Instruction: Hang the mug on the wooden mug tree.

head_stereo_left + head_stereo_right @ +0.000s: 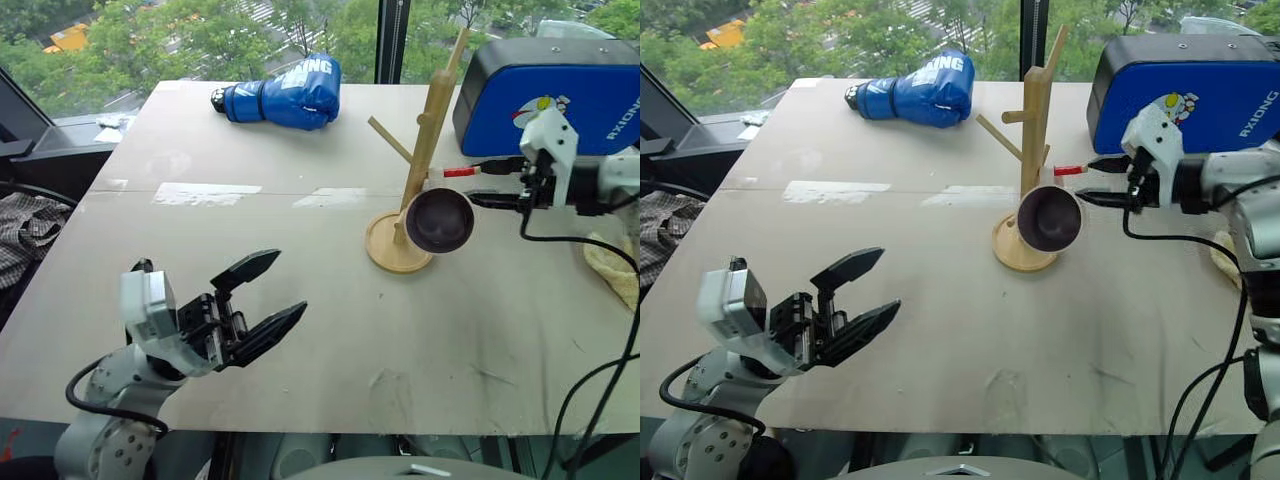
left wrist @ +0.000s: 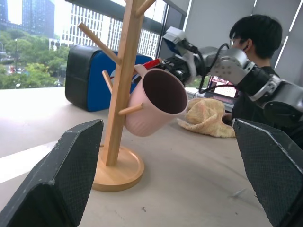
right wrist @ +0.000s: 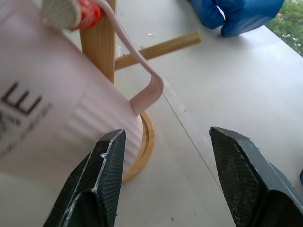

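Mug (image 2: pixel 156 108): rigid, light, smooth-walled, likely breakable; best gripped at handle or rim. Pale pink outside, dark mauve inside, ribbed near base. Hanging by handle from red-tipped peg (image 1: pixel 458 172) of wooden mug tree (image 1: pixel 425 140) on worktop (image 1: pixel 300 320), mouth tilted outward. Right gripper (image 1: pixel 490 182) jaws parted, empty, just beside handle. Left gripper (image 1: pixel 262 298) jaws wide, empty, well apart.
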Available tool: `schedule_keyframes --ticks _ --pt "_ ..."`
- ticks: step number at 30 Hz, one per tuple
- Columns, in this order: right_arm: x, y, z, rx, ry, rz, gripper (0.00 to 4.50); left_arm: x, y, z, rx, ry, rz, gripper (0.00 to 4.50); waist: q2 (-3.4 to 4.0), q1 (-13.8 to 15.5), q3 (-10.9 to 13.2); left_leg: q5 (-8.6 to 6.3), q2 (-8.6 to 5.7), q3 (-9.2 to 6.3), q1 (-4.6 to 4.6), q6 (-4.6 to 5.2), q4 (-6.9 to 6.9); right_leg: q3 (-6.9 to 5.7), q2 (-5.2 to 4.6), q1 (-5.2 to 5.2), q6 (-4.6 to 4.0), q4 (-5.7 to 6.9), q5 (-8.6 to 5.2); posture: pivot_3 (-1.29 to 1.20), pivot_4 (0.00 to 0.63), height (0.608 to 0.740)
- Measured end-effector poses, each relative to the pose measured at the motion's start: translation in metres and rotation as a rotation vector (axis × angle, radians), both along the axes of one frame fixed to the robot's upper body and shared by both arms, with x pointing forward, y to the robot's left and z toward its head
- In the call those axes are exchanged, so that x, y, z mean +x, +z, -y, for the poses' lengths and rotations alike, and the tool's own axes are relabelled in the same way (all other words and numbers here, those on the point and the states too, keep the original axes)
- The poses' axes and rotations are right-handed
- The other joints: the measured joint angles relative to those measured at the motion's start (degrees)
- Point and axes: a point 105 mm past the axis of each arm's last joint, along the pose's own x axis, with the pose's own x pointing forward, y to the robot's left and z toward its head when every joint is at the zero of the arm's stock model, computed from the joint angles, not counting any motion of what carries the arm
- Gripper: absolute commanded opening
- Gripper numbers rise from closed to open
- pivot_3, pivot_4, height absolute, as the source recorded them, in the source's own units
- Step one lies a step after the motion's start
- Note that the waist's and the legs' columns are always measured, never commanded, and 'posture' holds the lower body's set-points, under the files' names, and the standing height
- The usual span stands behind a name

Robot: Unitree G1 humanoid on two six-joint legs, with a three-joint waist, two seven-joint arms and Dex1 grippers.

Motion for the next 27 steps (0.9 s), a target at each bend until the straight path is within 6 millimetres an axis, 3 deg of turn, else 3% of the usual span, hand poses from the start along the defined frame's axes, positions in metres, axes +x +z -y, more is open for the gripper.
schedule_keyframes --ticks 1,5,12,15,17,21,27 --pt "-0.008 -0.001 0.015 0.018 -0.054 0.008 2.55 0.003 -0.004 0.004 0.031 -0.010 -0.021 4.50 0.00 0.13 0.00 -0.02 0.00 -0.01 -0.01 0.04 0.00 -0.01 -0.01 0.00 0.00 0.02 0.00 0.00 0.150 0.740" --pt "-0.026 -0.004 0.044 0.057 -0.166 0.014 2.55 0.011 -0.012 0.006 0.105 -0.002 -0.057 4.50 0.01 0.43 -0.01 -0.08 -0.01 0.04 0.08 0.15 0.02 0.05 0.04 0.04 0.01 0.12 0.01 0.00 0.150 0.740" --pt "-0.083 -0.070 0.100 0.097 -0.427 -0.119 2.55 0.029 -0.046 -0.021 0.180 0.133 -0.176 4.50 0.01 0.74 -0.02 -0.10 0.00 0.12 0.23 0.19 0.05 0.16 0.13 0.16 0.02 0.14 0.01 0.00 0.150 0.740" --pt "-0.104 -0.093 0.117 0.128 -0.528 -0.145 3.38 0.028 -0.063 -0.037 0.219 0.158 -0.227 4.50 0.01 0.70 -0.03 -0.11 0.02 0.12 0.29 0.20 0.03 0.20 0.20 0.19 0.01 0.14 0.01 0.00 0.150 0.740" --pt "-0.113 -0.105 0.120 0.143 -0.559 -0.172 4.41 0.026 -0.076 -0.045 0.236 0.173 -0.268 4.50 0.04 0.35 -0.04 -0.12 0.02 0.15 0.31 0.21 0.03 0.26 0.21 0.18 0.01 0.18 0.01 0.00 0.150 0.740" --pt "-0.119 -0.109 0.115 0.140 -0.565 -0.154 4.47 0.026 -0.085 -0.053 0.258 0.185 -0.273 4.50 0.01 0.08 -0.05 -0.12 0.02 0.13 0.33 0.22 0.04 0.26 0.21 0.20 0.01 0.19 0.01 0.00 0.150 0.740" --pt "-0.113 -0.110 0.108 0.127 -0.573 -0.090 4.47 0.027 -0.090 -0.061 0.285 0.207 -0.270 4.50 0.00 -0.12 -0.06 -0.04 0.02 0.11 0.30 0.09 0.04 0.25 0.20 0.19 0.01 0.18 0.01 0.00 0.150 0.740"
